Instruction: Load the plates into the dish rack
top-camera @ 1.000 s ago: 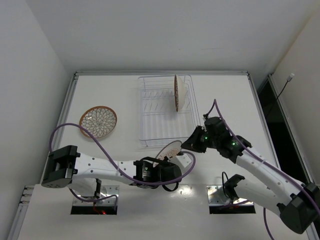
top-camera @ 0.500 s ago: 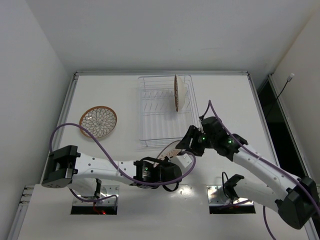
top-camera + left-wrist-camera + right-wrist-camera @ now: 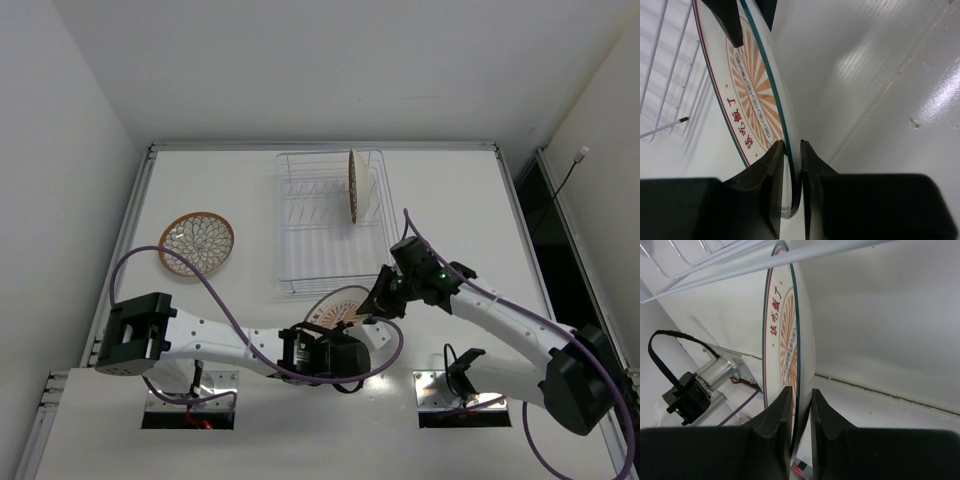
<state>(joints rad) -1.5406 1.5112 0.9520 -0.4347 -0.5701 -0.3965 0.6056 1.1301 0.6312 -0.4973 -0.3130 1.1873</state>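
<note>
White walls close in a white table (image 3: 460, 200), seen from above. At its far middle sits the rack (image 3: 300, 220), a silver wire basket. One brown-rimmed plate (image 3: 353, 186) stands on edge among the tines on the rack's right side. A second brown plate (image 3: 196, 244) with a white petal pattern lies flat on the table, well to the left of the rack and apart from it.

The sunburst plate (image 3: 341, 307) is just in front of the rack's near edge, tilted, with its orange centre and red lettering facing up and away from the arm bases. Both arms hold it. The left gripper (image 3: 792, 150) is pinched narrowly on the rim at the plate's near side, one finger on the patterned face and one on the back. The right gripper (image 3: 801, 395) is clamped the same way on the rim at the plate's right side, its fingers close together with the dark edge running between them. From the left wrist, the right arm's black fingers show on the far rim of the plate. Whether the plate's lower edge touches the table I cannot tell.
</note>
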